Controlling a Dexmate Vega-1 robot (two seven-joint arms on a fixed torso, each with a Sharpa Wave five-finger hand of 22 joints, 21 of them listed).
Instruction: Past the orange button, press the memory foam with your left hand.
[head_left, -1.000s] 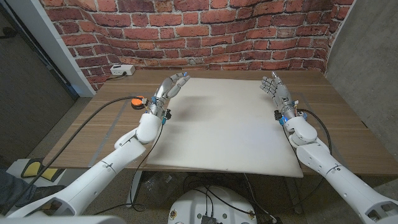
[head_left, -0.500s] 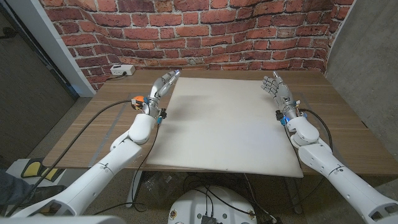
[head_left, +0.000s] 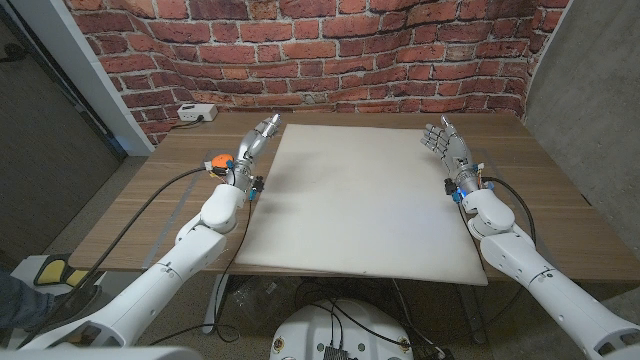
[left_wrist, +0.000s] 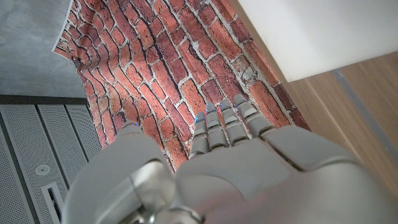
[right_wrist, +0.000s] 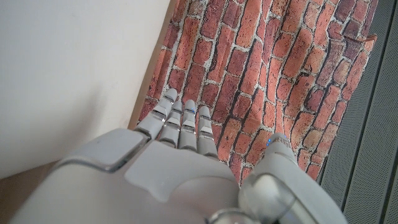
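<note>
2 robot hands frame a pale sheet of memory foam (head_left: 360, 195) on a wooden table (head_left: 150, 215) before a brick wall (head_left: 330, 55), seen from the head camera. Left hand (head_left: 256, 142) reaches along the foam's left edge, its fingers extended close together and holding nothing; whether it hangs over the foam or over bare wood just beside it is hard to tell. An orange button (head_left: 219, 160) sits close by the left wrist, with a black cable (head_left: 150, 195) trailing from the wrist toward the table's near edge. Risk, as a judgement: a press made from here could land on the foam's edge or on wood, and the forearm could knock the button or snag the arm's own cable when swinging inward. Right hand (head_left: 443, 140) stands raised at the foam's right edge, fingers up and slightly spread, empty. A white power strip (head_left: 195, 113) lies at the far left of the table, well clear.

From the left wrist camera, the left hand (left_wrist: 224, 134) shows straight fingers open and holding nothing, foam (left_wrist: 323, 31) and wood beyond.

From the right wrist camera, the right hand (right_wrist: 180, 127) shows straight, empty fingers, with foam (right_wrist: 68, 68) alongside.
</note>
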